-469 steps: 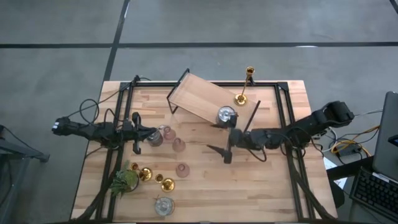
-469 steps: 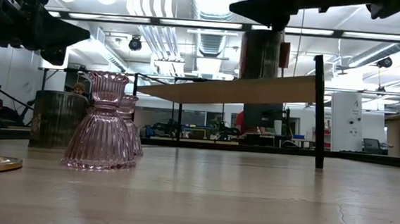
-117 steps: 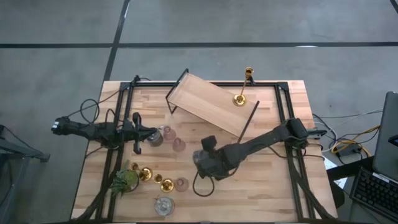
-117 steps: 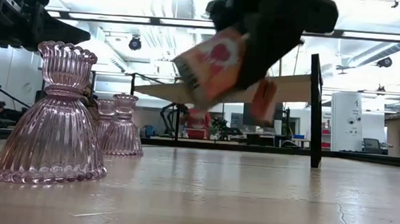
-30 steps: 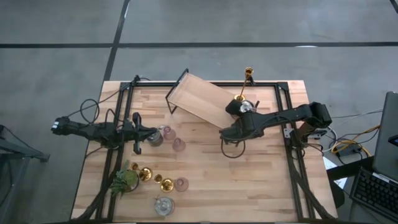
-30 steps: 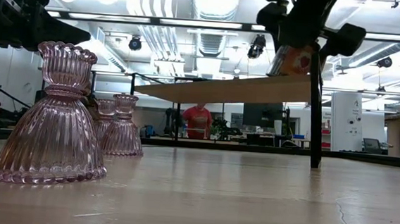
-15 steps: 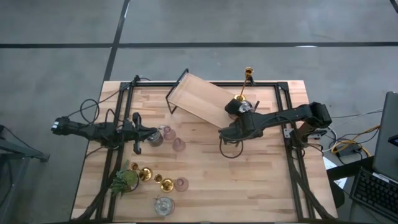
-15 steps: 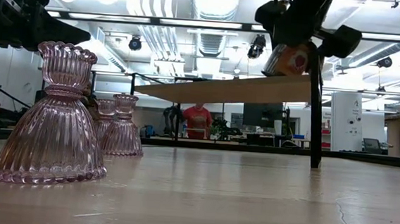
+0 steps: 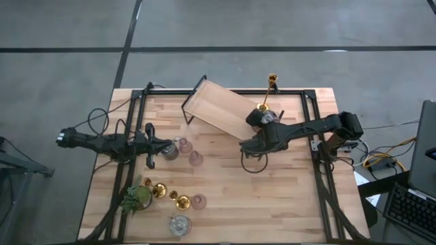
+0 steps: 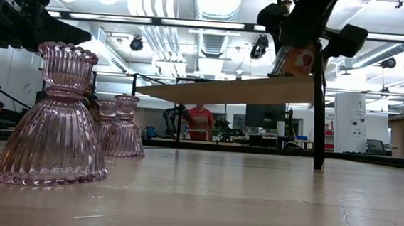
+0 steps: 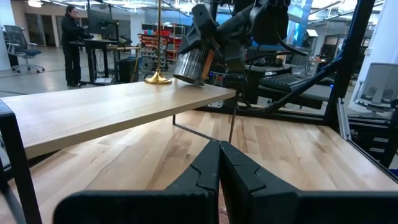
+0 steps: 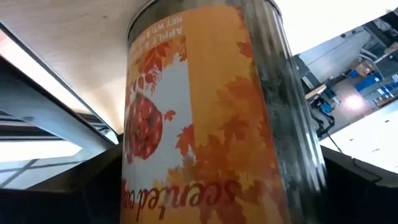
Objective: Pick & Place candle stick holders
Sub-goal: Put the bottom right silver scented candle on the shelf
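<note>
Item one: my right pincer point(image 9: 264, 121), clamped wide around a squat silvery holder point(image 11: 194, 62) with an orange autumn-leaf label, which I hold tilted just above the near end of the raised wooden shelf point(image 9: 216, 112); in the right wrist view the holder point(image 12: 211, 118) fills nearly everything between my dark fingers. Item two: a slim gold candlestick point(image 9: 267, 95) standing upright on the shelf just beyond the held holder. Item three: my left pincer point(image 9: 158, 144), clenched on nothing, hovering well above the left side of the bench point(image 9: 286, 197), its tip above another silvery holder point(image 9: 170, 151) and near two pink glass cups point(image 9: 184, 145) point(image 9: 195, 158). Item four, front left of the bench: two gold candlesticks point(image 9: 159, 190) point(image 9: 182, 201) standing by a small green plant point(image 9: 136, 197), a third pink cup point(image 9: 199, 201) touching or nearly touching one of them, and a third silvery holder point(image 9: 180, 224) near the front edge.
</note>
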